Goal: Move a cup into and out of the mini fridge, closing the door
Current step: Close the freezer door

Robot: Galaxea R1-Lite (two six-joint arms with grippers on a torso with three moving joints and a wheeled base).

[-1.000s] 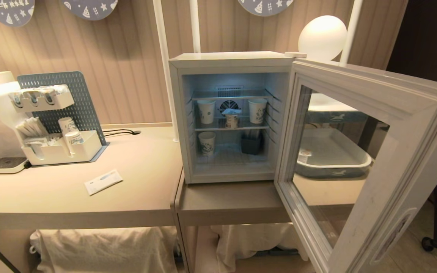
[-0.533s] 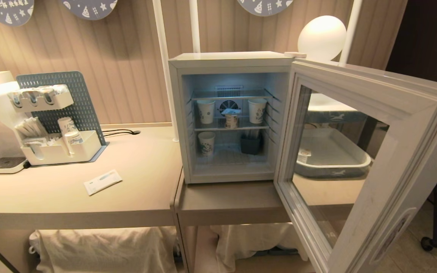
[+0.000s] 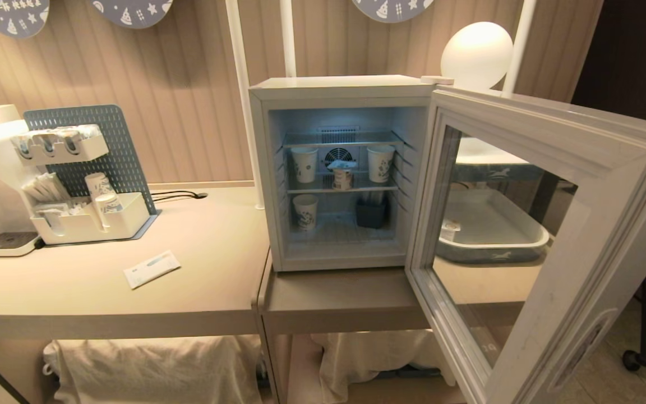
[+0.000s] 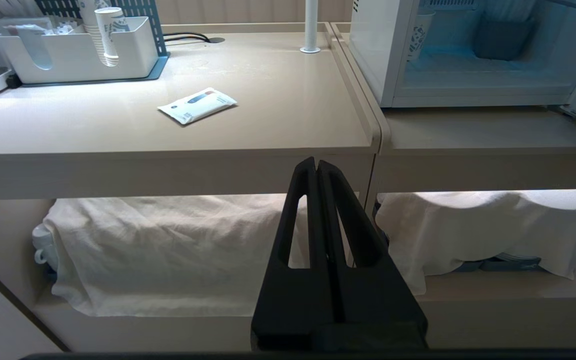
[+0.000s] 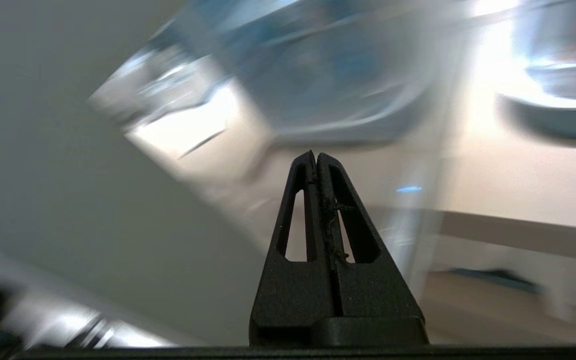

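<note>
Fridge point(image 3: 345, 90) on the right table point(image 3: 345, 300), door point(image 3: 547, 241) swung wide toward the camera, front edge set back from the table edge. Cup point(image 3: 342, 175) on the middle shelf between two paper cups point(image 3: 304, 164). Bare strip of table before the fridge opening. Left hand point(image 4: 316, 167) pressed closed, empty, below the table edge. Right hand point(image 5: 316, 159) closed, empty, surroundings blurred.

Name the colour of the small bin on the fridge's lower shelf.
Dark grey bin, clearest in the head view.
</note>
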